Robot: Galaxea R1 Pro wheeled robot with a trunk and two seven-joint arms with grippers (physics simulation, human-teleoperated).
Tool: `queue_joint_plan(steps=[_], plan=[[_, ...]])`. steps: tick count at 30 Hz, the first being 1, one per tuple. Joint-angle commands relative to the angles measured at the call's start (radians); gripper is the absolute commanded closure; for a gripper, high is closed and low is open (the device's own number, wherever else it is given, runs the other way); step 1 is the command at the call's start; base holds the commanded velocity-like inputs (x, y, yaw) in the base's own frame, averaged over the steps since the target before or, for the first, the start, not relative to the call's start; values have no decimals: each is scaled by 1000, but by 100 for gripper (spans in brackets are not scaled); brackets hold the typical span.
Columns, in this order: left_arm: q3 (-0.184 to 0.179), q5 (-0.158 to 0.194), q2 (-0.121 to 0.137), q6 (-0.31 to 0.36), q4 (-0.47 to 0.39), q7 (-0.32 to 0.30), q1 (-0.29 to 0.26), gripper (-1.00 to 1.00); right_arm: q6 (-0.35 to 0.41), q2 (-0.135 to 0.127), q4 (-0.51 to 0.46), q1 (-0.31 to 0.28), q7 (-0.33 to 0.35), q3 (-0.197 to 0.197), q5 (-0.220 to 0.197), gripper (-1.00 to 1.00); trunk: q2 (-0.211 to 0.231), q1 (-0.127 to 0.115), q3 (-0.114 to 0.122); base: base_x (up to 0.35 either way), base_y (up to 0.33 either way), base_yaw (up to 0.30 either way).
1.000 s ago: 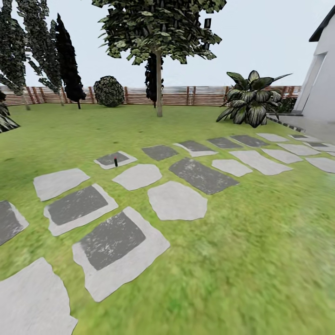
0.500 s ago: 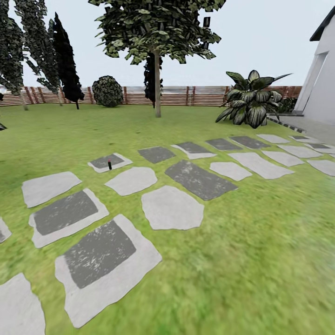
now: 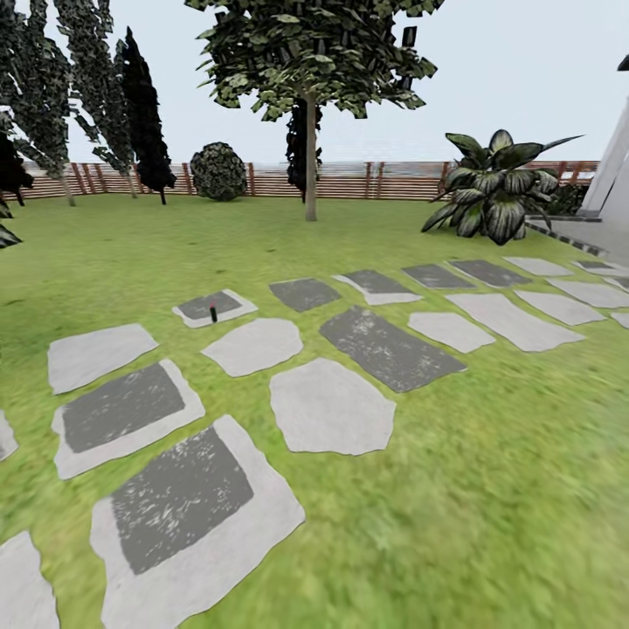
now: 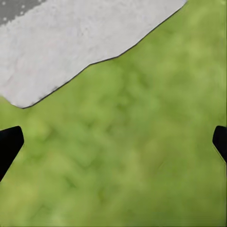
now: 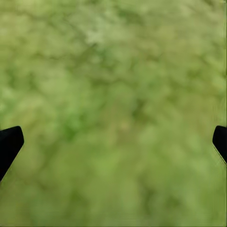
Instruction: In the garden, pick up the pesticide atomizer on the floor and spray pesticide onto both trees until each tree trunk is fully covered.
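The head view looks out over the garden lawn (image 3: 489, 489), a wide stretch of green grass crossed by a band of grey stepping stones (image 3: 330, 408), some pale and some with dark mottled centres; on one of the farther stones (image 3: 229, 300), left of middle, stands a small dark upright object with a reddish top (image 3: 212, 312), which may be the pesticide atomizer, though it is too small to tell for sure; it sits well apart from the robot, with several stones between. Beyond the stones a tall tree (image 3: 310, 52) rises near the reddish-brown slat fence (image 3: 393, 179), its thin bare tree trunk (image 3: 310, 166) standing upright under dark ragged foliage; a round dark bush (image 3: 218, 171) sits left of it against the fence, and tall dark narrow conifers (image 3: 144, 122) stand further left; a broad-leaved striped plant (image 3: 502, 188) grows at the right, beside a pale building wall (image 3: 616, 175). In the left wrist view the left pincer (image 4: 113, 144) hangs above the grass with its two dark fingertips (image 4: 8, 144) far apart at the picture's edges, wide open and holding nothing, with the edge of a pale stone slab (image 4: 71, 42) below it; in the right wrist view the right pincer (image 5: 113, 144) is likewise spread wide and empty over blurred green grass (image 5: 113, 94).
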Motion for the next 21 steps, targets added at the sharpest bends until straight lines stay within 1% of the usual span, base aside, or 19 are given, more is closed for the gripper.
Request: queue_joint_plan(steps=[1, 21], plan=[[0, 0, 0, 0, 0, 0, 0, -100, 0, 0, 1, 0, 0, 0, 0, -100, 0, 0, 0, 339, -4, 43], [-1, 0, 1, 0, 0, 0, 0, -100, 0, -2, 2, 0, 0, 0, 2, -100, 0, 0, 0, 341, 0, 4]])
